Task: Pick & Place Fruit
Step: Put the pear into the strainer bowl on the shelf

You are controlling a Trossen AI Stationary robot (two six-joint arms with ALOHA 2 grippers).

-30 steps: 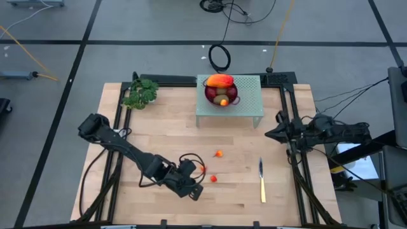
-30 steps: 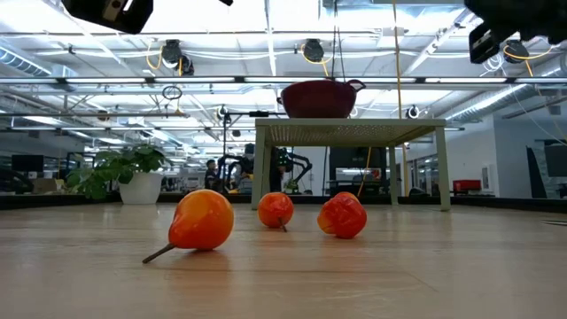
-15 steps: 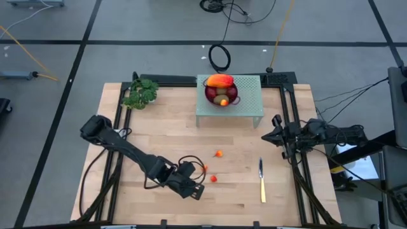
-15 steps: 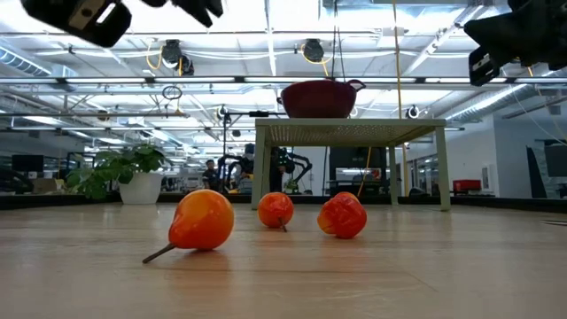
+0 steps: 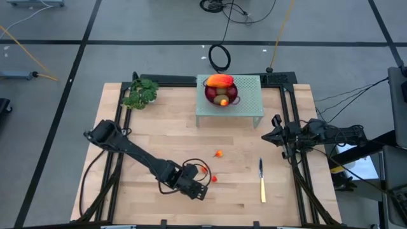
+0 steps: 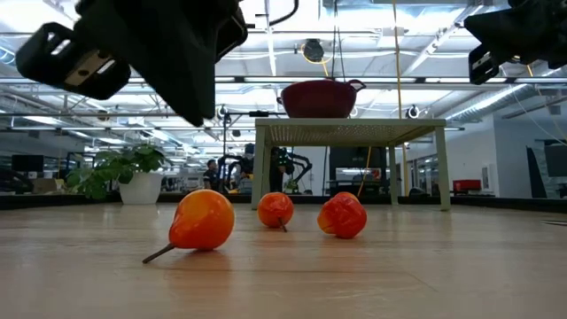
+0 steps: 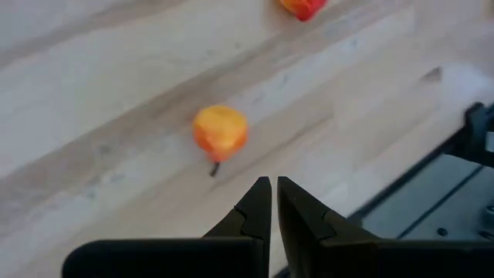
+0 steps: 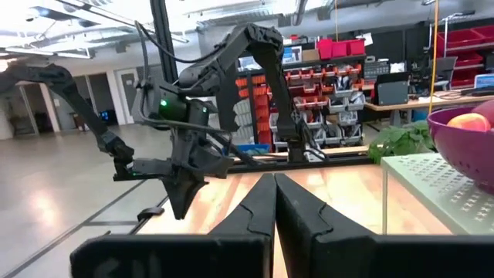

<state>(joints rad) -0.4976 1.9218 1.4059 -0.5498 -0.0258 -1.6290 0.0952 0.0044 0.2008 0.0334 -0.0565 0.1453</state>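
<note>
Fruit sits scattered on the worktop (image 5: 159,137): three small orange-red pieces (image 6: 202,220) lie loose near the front, the rest piled in the red bowl (image 5: 221,93) on the little raised stand (image 5: 245,108). Left claw (image 7: 268,202) hovers just above one loose piece, fingers pressed together, gripping nothing. Right claw (image 8: 270,202) waits, pressed together, at the right edge.

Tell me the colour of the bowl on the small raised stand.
Dark red bowl, clearest in the low view.
</note>
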